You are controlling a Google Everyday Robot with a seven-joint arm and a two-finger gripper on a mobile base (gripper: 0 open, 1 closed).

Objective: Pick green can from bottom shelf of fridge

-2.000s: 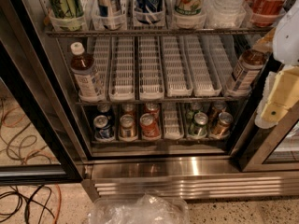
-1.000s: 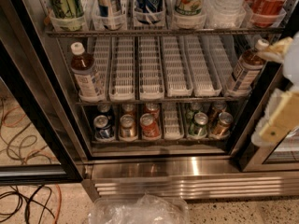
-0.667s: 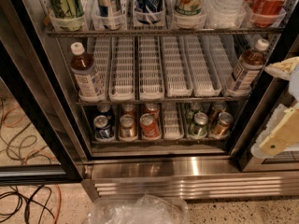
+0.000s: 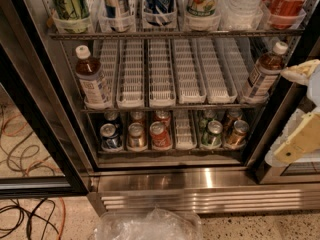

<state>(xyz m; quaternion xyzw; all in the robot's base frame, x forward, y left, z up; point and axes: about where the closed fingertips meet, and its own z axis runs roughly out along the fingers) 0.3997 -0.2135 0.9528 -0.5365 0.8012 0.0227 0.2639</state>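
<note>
The fridge (image 4: pixel 175 180) stands open in front of me. Its bottom shelf (image 4: pixel 184 132) holds short cans in white lane trays. The green can (image 4: pixel 214 133) stands at the front of the second lane from the right, with another green can behind it. A bronze-orange can (image 4: pixel 238 133) is to its right and an empty lane to its left, then a red can (image 4: pixel 158 135). My gripper (image 4: pixel 304 106) is at the right edge of the view, outside the fridge, above and right of the green can. Its cream fingers (image 4: pixel 300 140) are spread apart and hold nothing.
The middle shelf holds a tea bottle at the left (image 4: pixel 92 79) and another at the right (image 4: pixel 264 73), with empty lane trays between. The black door frame (image 4: pixel 272 109) stands between gripper and cans. A clear plastic bag (image 4: pixel 147 225) and cables (image 4: pixel 30 214) lie on the floor.
My gripper has moved down. The cans and bottles have not moved.
</note>
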